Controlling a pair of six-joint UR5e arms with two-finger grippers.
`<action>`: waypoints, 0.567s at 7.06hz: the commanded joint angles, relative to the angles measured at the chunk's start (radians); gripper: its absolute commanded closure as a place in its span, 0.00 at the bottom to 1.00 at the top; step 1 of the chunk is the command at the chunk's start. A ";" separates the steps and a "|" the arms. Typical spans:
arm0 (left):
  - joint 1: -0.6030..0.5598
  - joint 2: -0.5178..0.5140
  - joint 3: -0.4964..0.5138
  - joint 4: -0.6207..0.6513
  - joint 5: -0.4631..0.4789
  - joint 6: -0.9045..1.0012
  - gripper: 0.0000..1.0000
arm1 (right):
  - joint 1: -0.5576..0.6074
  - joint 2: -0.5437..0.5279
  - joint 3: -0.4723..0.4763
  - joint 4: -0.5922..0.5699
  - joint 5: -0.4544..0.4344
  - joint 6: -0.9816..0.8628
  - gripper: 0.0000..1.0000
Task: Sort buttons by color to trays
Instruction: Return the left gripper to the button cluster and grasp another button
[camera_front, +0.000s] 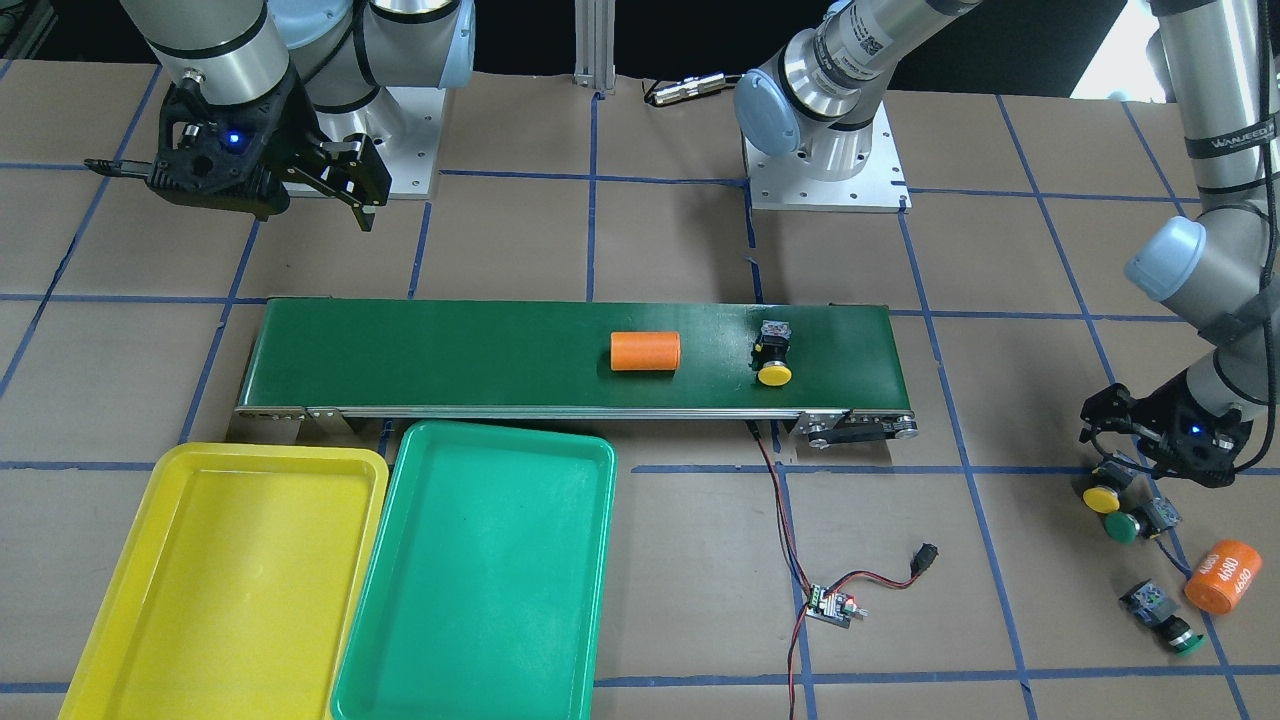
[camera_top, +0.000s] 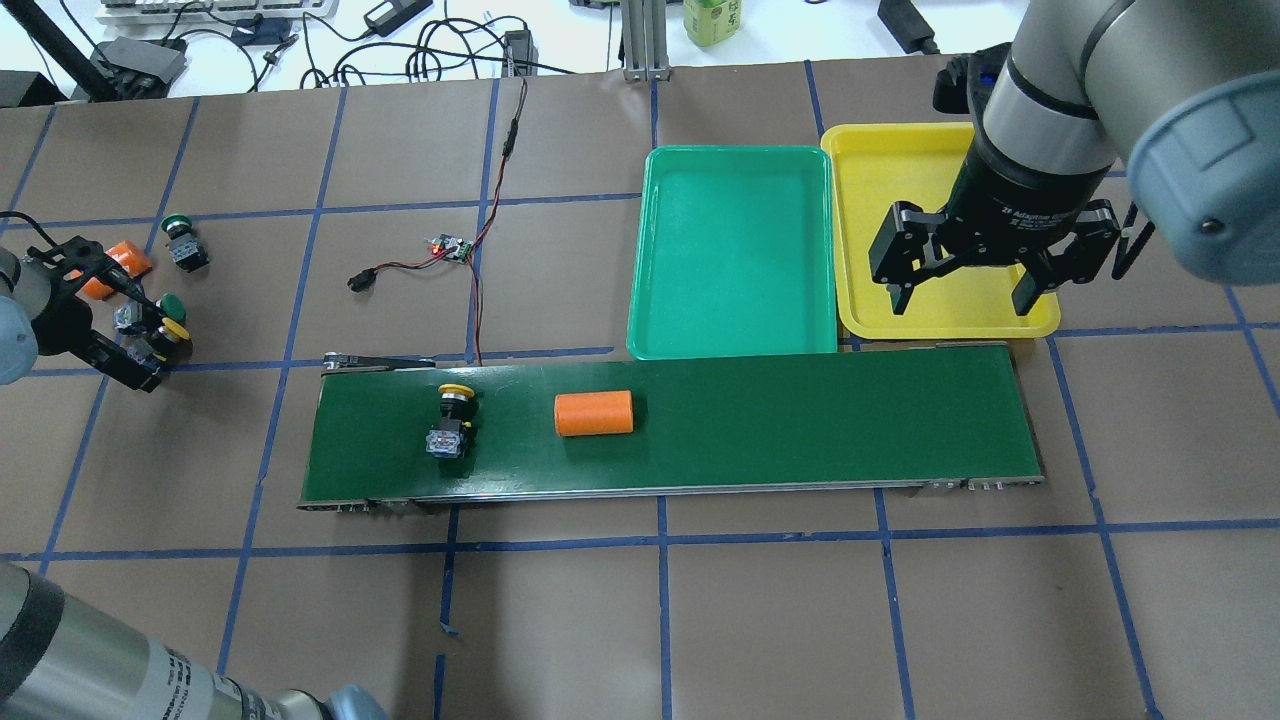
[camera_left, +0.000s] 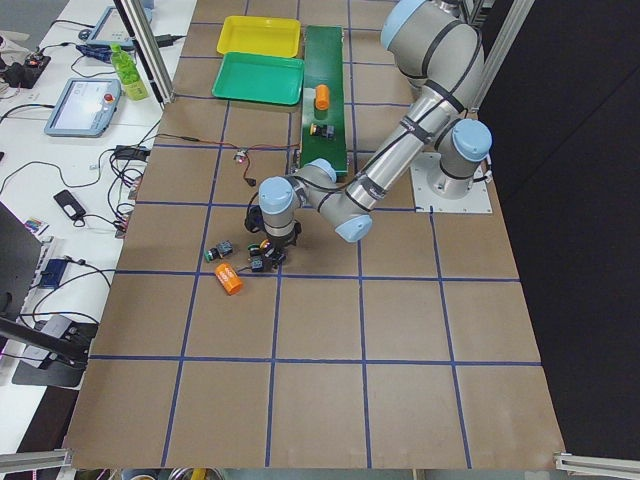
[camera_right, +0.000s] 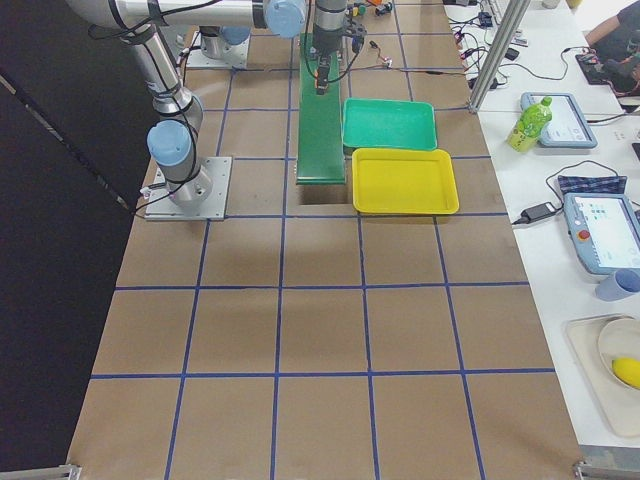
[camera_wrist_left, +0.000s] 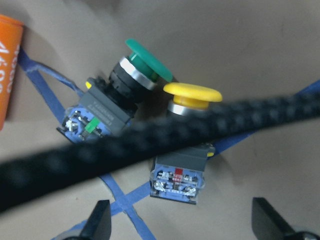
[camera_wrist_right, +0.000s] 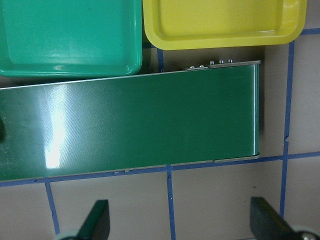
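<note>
Brown paper gridded with blue tape covers the table (camera_front: 650, 250). One yellow button (camera_front: 773, 358) lies on the belt (camera_front: 450, 355) near an orange cylinder (camera_front: 645, 351). The other yellow button (camera_wrist_left: 192, 100) sits just beside a green button (camera_wrist_left: 145, 65), under the spread left gripper (camera_wrist_left: 182, 227). Another green button (camera_front: 1170, 622) lies apart. The yellow tray (camera_front: 160, 520) and green tray (camera_front: 480, 570) sit together on one side of the belt's far end, where the right gripper (camera_top: 960, 298) hovers, spread.

Yellow button (camera_front: 774, 352) lies sideways on the belt (camera_front: 450, 355).
</note>
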 joint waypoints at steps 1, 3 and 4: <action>0.000 -0.011 0.009 0.002 -0.043 0.010 0.00 | 0.000 -0.001 0.000 0.000 0.001 0.000 0.00; 0.000 -0.011 0.009 0.010 -0.047 0.051 0.07 | 0.000 -0.001 0.000 0.000 0.001 0.000 0.00; 0.000 -0.011 0.008 0.011 -0.045 0.061 0.30 | 0.000 -0.001 0.000 0.000 0.001 0.000 0.00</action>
